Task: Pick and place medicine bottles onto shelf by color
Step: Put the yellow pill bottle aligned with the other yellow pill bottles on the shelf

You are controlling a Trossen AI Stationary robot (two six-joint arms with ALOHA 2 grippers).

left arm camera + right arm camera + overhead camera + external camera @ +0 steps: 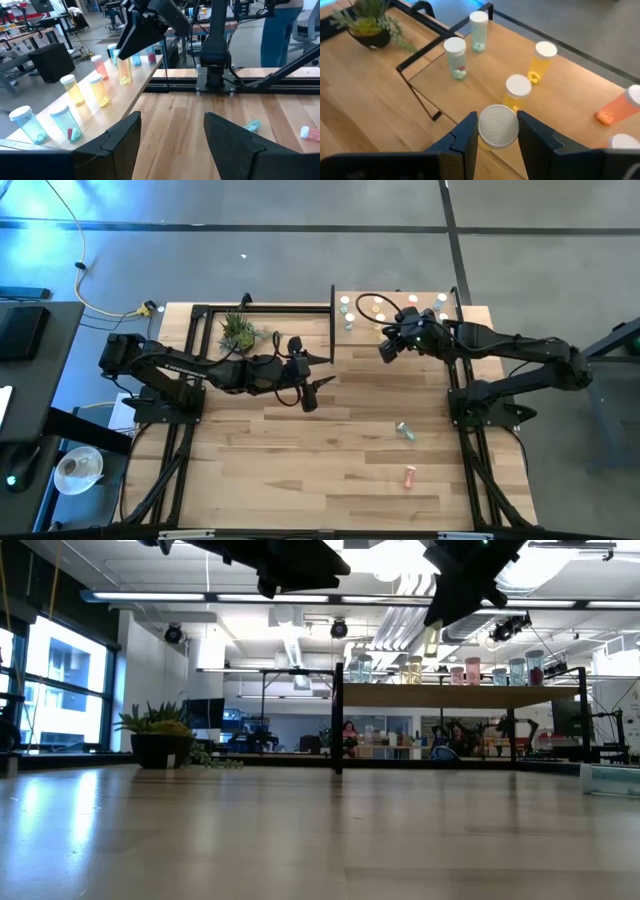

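Our right gripper (495,131) is closed on a yellow bottle (496,127), holding it by its white cap from above, over the shelf (480,315) at the far right of the table (300,470). Two more yellow bottles (540,62) stand upright on the shelf just ahead, two teal bottles (456,59) stand farther toward the left end, and an orange bottle (620,107) is on the other side.

We judge that the step in hand is to set this bottle down with the yellow group. To do it well, we should lower it straight, keep it upright, and choose a bare place near the other yellows but not touching them, because the fingers are wide and can knock a neighbour over. We open the fingers only when the bottom rests flat on the board, then lift straight up.

Our left gripper (305,380) waits with its fingers apart and nothing between them, above the middle of the table, near the plant (238,332).

On the table, a teal bottle (404,430) and an orange one (409,477) lie on their sides at the near right, well apart from the shelf. We think these are the next to pick.
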